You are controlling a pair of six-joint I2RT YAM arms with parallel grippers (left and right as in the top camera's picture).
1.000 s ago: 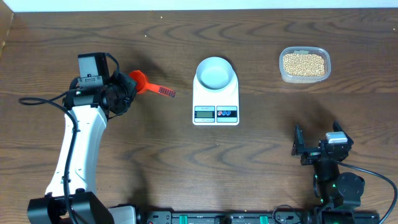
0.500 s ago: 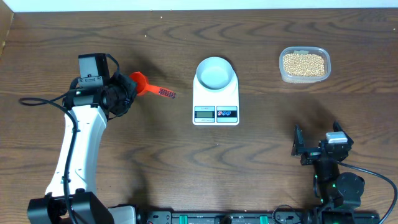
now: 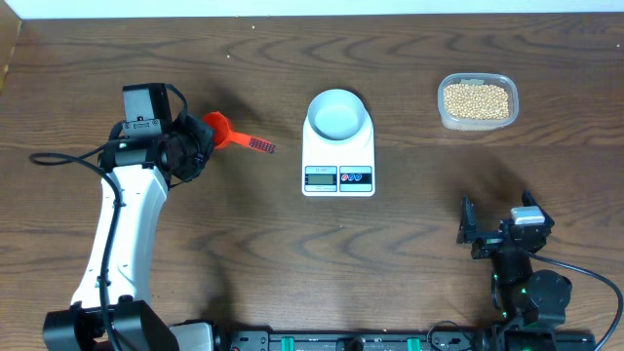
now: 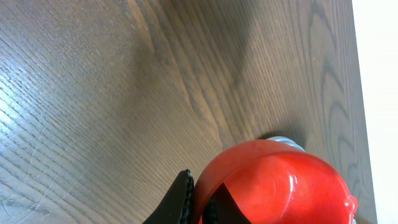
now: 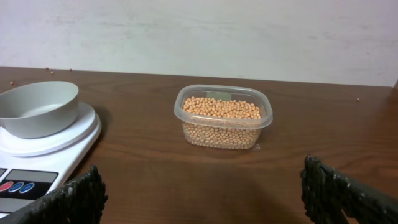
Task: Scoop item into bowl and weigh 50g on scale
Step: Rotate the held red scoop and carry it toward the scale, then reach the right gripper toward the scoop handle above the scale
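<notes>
Doubly risks a spill: pinches scoop (image 3: 218,127) by its cup in shut left gripper (image 4: 198,200), must reach past bowl (image 3: 338,114) on scale (image 3: 338,153) to beans (image 3: 477,99) in tub (image 3: 441,102); holds right gripper (image 5: 208,199) wide open, empty.

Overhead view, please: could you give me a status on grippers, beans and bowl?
Left gripper shut on red scoop. Right gripper open, empty. Beans in clear tub; bowl empty on scale. Scale sits between scoop and tub.

The table (image 3: 244,224) was dark brown with wavy grain. The scoop (image 3: 218,128) at left was red-orange. The scale (image 3: 337,156) was white, its bowl (image 3: 337,112) pale blue-white. Far right, tan-yellow beans (image 3: 476,99) filled a clear tub (image 3: 444,115).
</notes>
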